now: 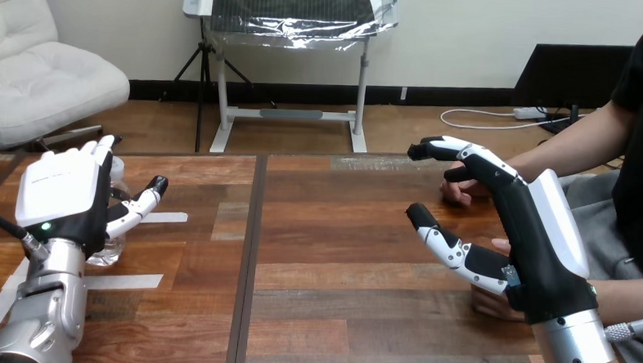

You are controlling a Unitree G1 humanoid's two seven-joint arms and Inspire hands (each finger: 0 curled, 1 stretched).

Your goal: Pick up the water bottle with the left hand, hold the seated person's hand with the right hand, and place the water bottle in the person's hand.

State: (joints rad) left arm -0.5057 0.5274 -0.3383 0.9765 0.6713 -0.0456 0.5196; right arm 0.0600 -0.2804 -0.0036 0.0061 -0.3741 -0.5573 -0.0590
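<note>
The robot's left hand [62,193] stood open at the table's [331,256] left side, fingers straight up and thumb [141,202] spread out. The bottle [110,252] stood upright on the wood just past the palm, mostly hidden behind the hand. Whether the palm touched it could not be told, and no fingers had curled round it.

At the right, the right hand [537,240] was also open, with its fingers reaching forward and its thumb held apart below them. The person's farther hand [459,190] lay on the table just behind those fingers. The person's nearer hand [493,303] rested on the wood beneath the robot's wrist. The robot gripped neither. Contact with either could not be made out.

By this look, the task was at its start. The bottle had not been grasped or lifted, and the person's hand had not been taken. What seemed left was closing the left hand on the bottle, taking the person's hand in the right, carrying the bottle across the table and setting it in that hand.
</note>
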